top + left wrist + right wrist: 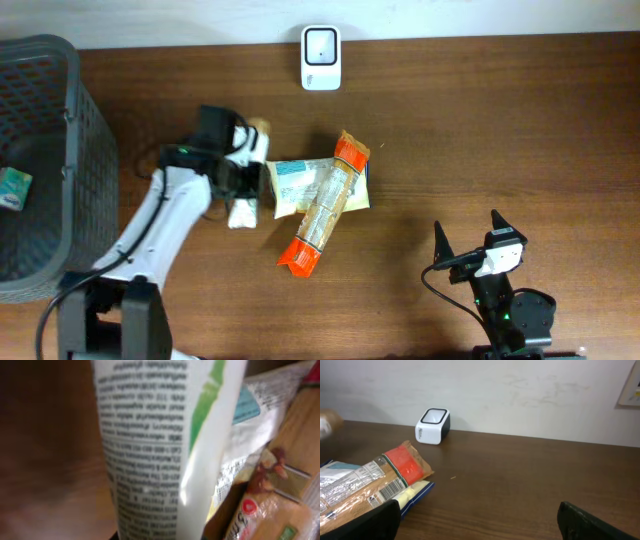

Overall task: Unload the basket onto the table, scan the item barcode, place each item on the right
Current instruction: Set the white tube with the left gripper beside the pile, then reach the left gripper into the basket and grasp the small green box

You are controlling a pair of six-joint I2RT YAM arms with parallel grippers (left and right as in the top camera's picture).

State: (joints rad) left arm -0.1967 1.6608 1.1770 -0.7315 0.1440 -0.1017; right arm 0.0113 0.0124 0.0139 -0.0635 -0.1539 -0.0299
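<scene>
One dark basket (pixel 90 150) at left, one small green pack (pixel 14 187) inside. Left pincer (pixel 248 172) clenched on one white tube (pixel 243 212), just beside two overlapping packs mid-table: white-blue packet (pixel 292 183), orange-ended packet (pixel 325 205). One white scanner (pixel 321 44) at far edge. Right pincer (pixel 467 220) released, empty. Dark wood table (pixel 500 120), white wall (pixel 520 390).

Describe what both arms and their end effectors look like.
Left arm: white links, black joints, a green light, black cable. Right arm: black body, white wrist block, green light, black cable; its end effector has two black pointed fingers.
</scene>
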